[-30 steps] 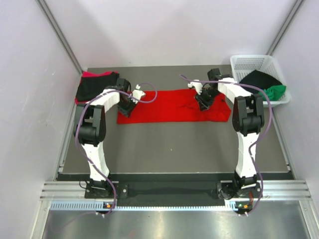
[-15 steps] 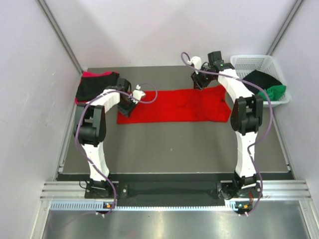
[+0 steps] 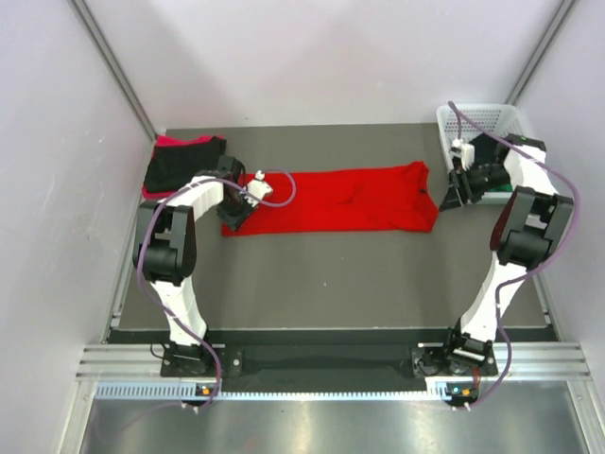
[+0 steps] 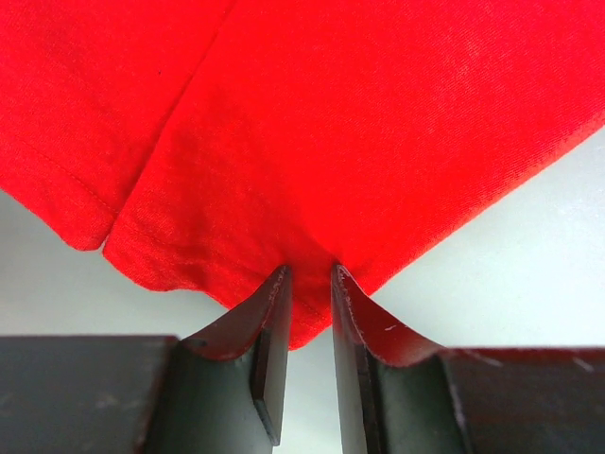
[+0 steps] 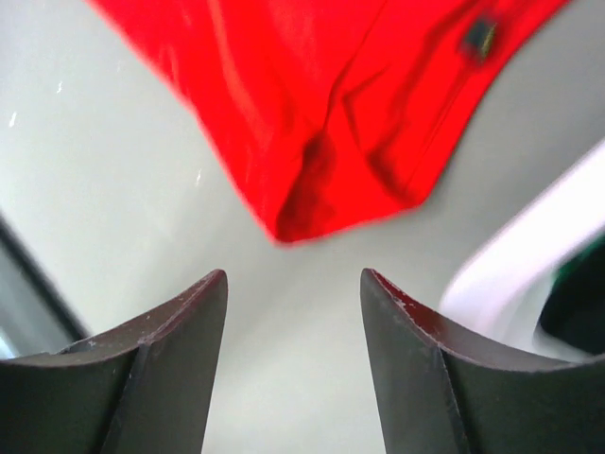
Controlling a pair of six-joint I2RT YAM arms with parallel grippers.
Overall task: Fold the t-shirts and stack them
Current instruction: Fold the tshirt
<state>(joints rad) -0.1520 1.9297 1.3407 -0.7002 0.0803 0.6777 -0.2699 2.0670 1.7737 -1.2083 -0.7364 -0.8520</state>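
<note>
At table point(image 3: 331, 274) centre, red shirt point(image 3: 350, 199) lies flat, stretched 9-to-3 o'clock, ready for folding. Left claw point(image 4: 309, 270) straddles its 9 o'clock hem; released, part open. Right claw point(image 5: 293, 279), released and empty, hovers by basket point(image 3: 473, 118) at 3 o'clock.

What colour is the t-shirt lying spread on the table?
The t-shirt is bright red; top view shows it best.

Near half of the tabletop point(image 3: 331, 284) is bare, with wide room to pass in front of the flat red t-shirt point(image 3: 331, 200). Far corners are blocked: folded black and red shirts point(image 3: 182, 163) on the left, white basket point(image 3: 473, 118) on the right, walls point(image 3: 57, 189) close on both sides. A narrow bare strip runs between the shirt's right end and the basket, and the right hand point(image 3: 454, 194) sits in it.
</note>
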